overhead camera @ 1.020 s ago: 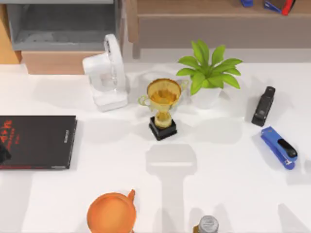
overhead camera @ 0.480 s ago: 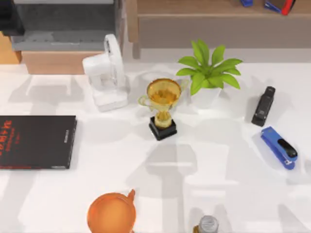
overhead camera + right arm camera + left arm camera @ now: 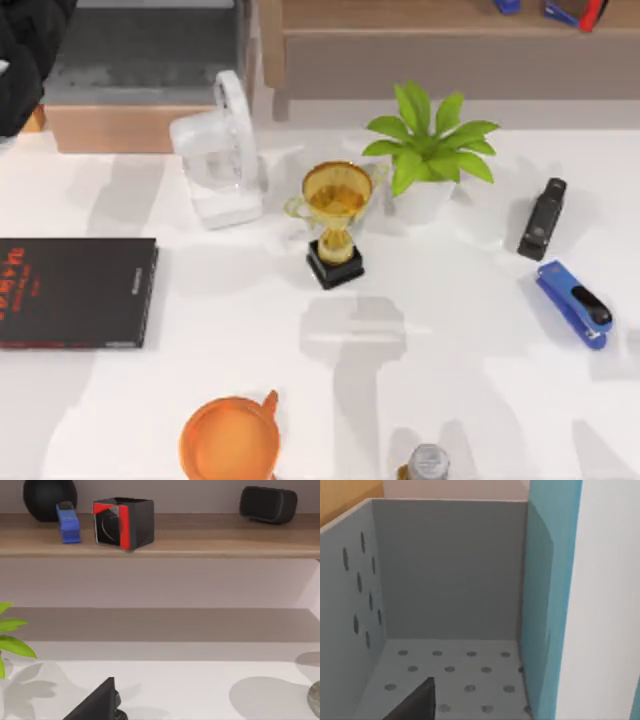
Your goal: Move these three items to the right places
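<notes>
A thick teal-covered book (image 3: 542, 605) with white page edges (image 3: 607, 605) stands upright, very close in the left wrist view, inside a grey perforated bin (image 3: 445, 580). My left arm (image 3: 22, 55) hangs over the left end of that grey bin (image 3: 150, 50) at the table's back left. The bin's dotted floor shows between the book's teal cover and a dark part of my left gripper (image 3: 417, 705). My right gripper (image 3: 97, 705) is parked, facing the wooden shelf (image 3: 160, 542) behind the table.
On the table are a thin black book with red marks (image 3: 75, 292), a white fan (image 3: 220, 150), a gold trophy (image 3: 335, 220), a potted plant (image 3: 430, 150), a black stapler (image 3: 542, 218), a blue stapler (image 3: 573, 303), an orange cup (image 3: 228, 440) and a bottle (image 3: 428, 462).
My left arm went from the table's left edge beside the black book up to the grey bin, and now reaches farther over its left end. Nothing else moved.
</notes>
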{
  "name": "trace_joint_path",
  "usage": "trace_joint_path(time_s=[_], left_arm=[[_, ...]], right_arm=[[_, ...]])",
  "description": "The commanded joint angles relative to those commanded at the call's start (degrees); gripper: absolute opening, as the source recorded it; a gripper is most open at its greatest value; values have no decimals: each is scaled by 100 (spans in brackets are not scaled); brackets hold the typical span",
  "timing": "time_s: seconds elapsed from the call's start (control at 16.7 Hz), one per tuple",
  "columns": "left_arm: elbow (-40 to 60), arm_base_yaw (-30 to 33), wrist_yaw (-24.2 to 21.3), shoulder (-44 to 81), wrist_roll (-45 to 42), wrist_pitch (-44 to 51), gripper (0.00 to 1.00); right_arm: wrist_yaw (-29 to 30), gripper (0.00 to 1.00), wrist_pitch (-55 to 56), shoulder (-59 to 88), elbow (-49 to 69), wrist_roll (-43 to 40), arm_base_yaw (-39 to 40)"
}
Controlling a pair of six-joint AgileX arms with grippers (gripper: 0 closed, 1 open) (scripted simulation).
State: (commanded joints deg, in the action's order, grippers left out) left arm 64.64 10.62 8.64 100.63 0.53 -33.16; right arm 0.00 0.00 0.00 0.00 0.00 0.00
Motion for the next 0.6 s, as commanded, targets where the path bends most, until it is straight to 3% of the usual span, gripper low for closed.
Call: trace_joint_path(time_s=[0.24,0.6], left_arm=[[645,116,97,781,6,-369,100],[695,97,95,828,7,-384,100]], right_arm=[[0,100,0,0,0,0,0],[0,100,0,0,0,0,0]])
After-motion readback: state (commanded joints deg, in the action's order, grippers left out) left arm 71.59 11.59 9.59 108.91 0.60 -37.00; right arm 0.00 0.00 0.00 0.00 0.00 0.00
